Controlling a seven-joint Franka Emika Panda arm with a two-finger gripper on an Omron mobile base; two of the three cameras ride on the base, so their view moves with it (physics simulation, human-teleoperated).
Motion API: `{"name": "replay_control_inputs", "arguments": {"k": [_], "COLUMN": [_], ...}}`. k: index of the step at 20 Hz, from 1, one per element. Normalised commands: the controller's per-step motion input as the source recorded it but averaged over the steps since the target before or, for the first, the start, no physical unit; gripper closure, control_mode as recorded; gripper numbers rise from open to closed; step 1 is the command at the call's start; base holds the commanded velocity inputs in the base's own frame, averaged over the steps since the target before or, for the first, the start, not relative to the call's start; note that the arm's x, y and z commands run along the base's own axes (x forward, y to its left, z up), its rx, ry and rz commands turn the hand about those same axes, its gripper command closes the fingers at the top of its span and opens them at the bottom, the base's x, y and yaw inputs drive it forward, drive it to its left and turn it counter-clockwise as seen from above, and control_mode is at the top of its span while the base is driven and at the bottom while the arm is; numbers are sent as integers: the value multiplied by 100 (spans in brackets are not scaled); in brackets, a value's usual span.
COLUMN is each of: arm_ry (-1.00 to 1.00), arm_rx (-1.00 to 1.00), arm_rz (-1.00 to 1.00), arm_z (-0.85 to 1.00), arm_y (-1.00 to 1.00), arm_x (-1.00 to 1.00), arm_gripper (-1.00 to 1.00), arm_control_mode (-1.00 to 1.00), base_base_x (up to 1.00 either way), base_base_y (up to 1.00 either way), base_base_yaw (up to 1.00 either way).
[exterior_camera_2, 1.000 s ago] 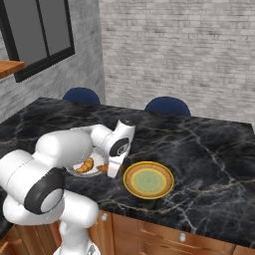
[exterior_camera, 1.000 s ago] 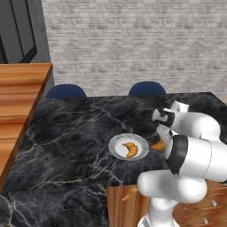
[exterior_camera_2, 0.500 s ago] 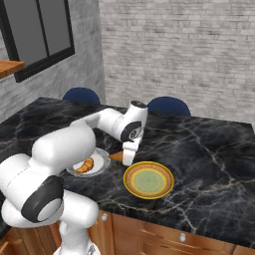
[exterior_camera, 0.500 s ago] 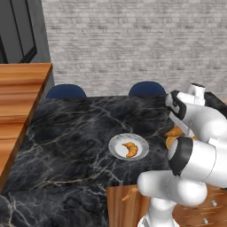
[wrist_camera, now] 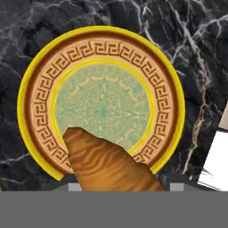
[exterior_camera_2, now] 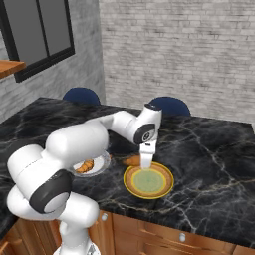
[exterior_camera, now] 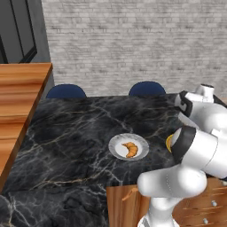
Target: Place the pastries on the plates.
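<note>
The wedge-like pastry [wrist_camera: 107, 164] is held clamped in the pincer [exterior_camera_2: 146, 162] just above the yellow-rimmed plate [wrist_camera: 33, 89]; the croissant [exterior_camera: 130, 149] already lies on the white plate [exterior_camera: 116, 145]. The wedge is judged light, crumbly, best held gently across its thick end.

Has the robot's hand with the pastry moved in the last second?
Yes. The gripper, jaws shut on the wedge pastry, has swung from beside the white plate to over the yellow-rimmed plate.
</note>
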Motion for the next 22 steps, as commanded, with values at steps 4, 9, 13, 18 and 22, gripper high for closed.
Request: {"name": "replay_control_inputs", "arguments": {"k": [4,9,13,18,22], "arm_ry": [0,-5,-2,-1,-3], "arm_rx": [13,0,0,-1,-4], "arm_rz": [1,6,4,5,5], "arm_z": [-43,-47,-41,-40,-42], "arm_y": [-26,-10,0,-8,-5], "arm_x": [-17,0,0,4,20], "arm_gripper": [100,100,100,100,100], "arm_control_mode": [-100,-100,-100,-100,-100], "base_base_x": [0,0,0,0,0], "base_base_y": [0,0,0,0,0], "base_base_yaw": [0,0,0,0,0]}}
